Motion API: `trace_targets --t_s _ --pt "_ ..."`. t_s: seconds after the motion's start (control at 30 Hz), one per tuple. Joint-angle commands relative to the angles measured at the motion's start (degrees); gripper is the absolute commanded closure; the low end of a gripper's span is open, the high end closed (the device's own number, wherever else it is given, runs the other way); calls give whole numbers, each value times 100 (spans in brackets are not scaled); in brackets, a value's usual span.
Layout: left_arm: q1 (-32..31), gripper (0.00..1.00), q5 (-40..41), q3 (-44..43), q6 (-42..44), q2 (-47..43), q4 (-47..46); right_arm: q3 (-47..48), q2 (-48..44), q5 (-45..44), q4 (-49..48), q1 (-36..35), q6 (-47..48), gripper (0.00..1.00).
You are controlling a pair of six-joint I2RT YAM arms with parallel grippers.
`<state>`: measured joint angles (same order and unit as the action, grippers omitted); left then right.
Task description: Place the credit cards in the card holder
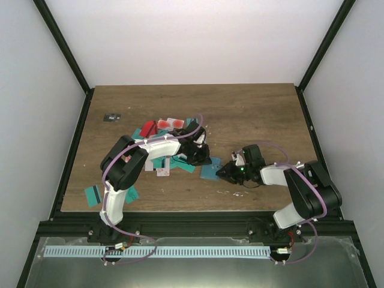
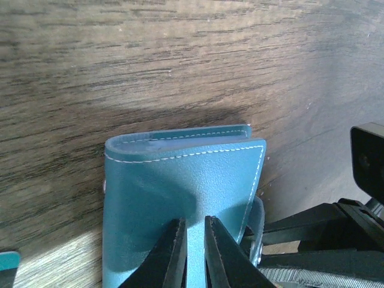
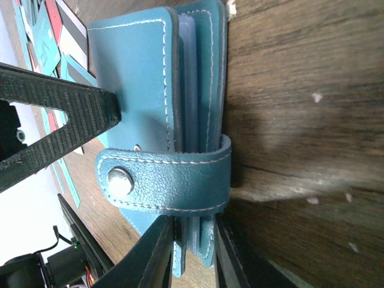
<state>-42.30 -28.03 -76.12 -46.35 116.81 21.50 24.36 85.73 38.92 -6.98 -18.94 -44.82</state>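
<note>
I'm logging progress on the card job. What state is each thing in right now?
card holder: folded shut.
strap: wrapped round the holder, snap not fastened.
credit cards: scattered loose, outside the holder.
left gripper: almost shut, tips against the holder's cover.
right gripper: partly open around the holder's edge.

Teal-blue card holder (image 3: 138,78) w/ white stitching, teal, red & pink-white credit cards (image 1: 163,125), brown woodgrain table (image 1: 258,114)
</note>
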Motion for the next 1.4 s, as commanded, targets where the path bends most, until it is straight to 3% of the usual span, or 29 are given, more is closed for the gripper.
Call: trace_targets --t_s 0.0,0.33,0.63,1.37 --pt "-53 87 281 -151 431 -128 759 47 355 -829 565 -25 191 79" --pt "-50 79 275 -338 1101 -400 1135 35 515 -833 531 -27 141 79" --pt "-45 71 -211 -309 910 -500 637 34 497 -833 558 -30 105 80" --pt "-115 74 -446 -557 1004 79 697 8 523 -836 534 -27 8 80"
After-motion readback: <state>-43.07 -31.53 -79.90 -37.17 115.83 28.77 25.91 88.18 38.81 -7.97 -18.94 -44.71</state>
